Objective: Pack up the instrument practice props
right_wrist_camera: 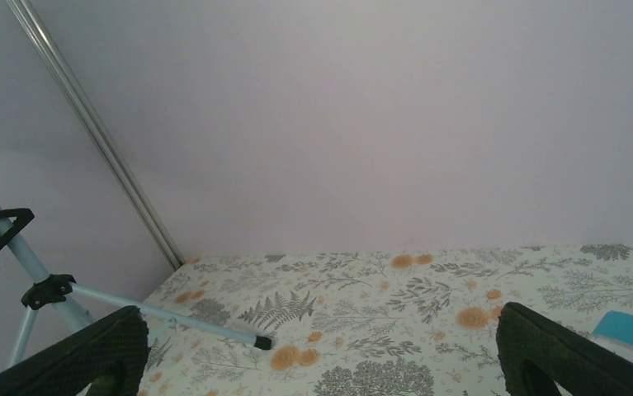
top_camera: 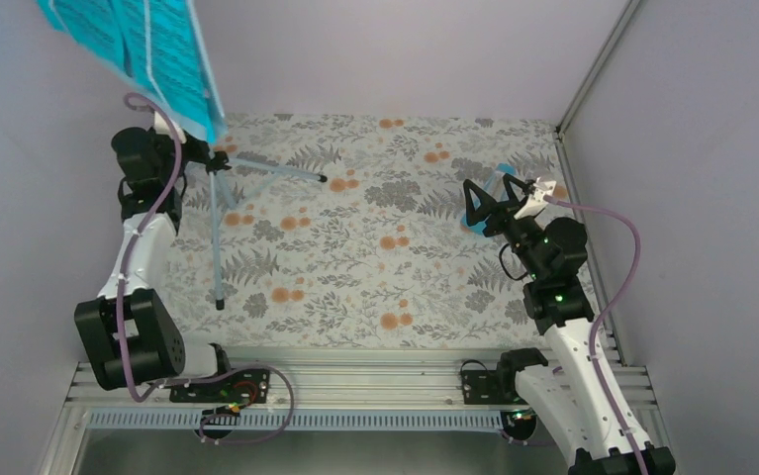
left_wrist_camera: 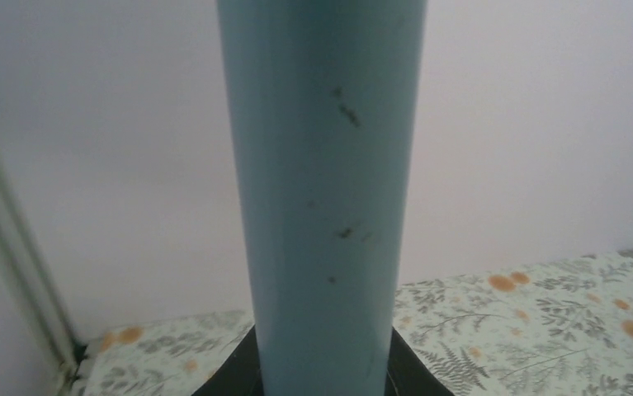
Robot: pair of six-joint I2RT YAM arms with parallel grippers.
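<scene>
The pale blue music stand (top_camera: pixel 219 228) stands on its tripod legs at the far left, its desk carrying turquoise sheet-music pages (top_camera: pixel 147 49). My left gripper (top_camera: pixel 202 150) is shut on the stand's upright pole (left_wrist_camera: pixel 321 206), which fills the left wrist view between the dark fingers (left_wrist_camera: pixel 234 371). My right gripper (top_camera: pixel 489 203) hangs open at the far right, with nothing between its fingers (right_wrist_camera: pixel 82 355). A small blue metronome (top_camera: pixel 471 226) sits just under and beside it, showing as a blue corner (right_wrist_camera: pixel 630 330) in the right wrist view. One stand leg (right_wrist_camera: pixel 172 318) also shows there.
A floral cloth (top_camera: pixel 375 257) covers the table. Pale walls close it in at the back, left and right, with a metal corner post (top_camera: pixel 593 69) at the back right. Aluminium rails (top_camera: pixel 355 381) run along the near edge by the arm bases.
</scene>
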